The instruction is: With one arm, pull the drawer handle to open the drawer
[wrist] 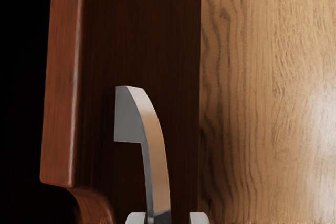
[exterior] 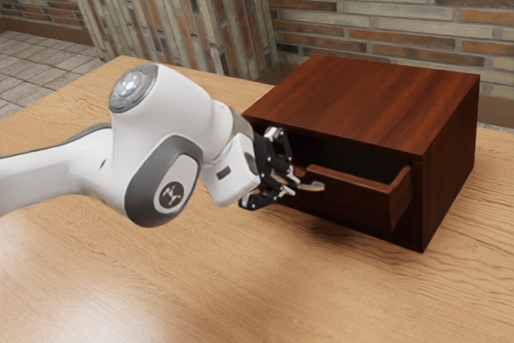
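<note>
Exterior view: your black 2-finger gripper (exterior: 283, 185) meets the curved grey metal handle (exterior: 310, 185) to pull the part-open dark wooden drawer (exterior: 361, 195); whether it clamps, you cannot tell.

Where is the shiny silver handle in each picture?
Exterior view: the curved silver metal handle sits near the middle, on the front of the partly open dark red-brown wooden drawer.
Wrist view: the handle stands against the drawer's dark front, which lies next to the light wooden table.
Shared landmark: the drawer front behind the handle.
</note>
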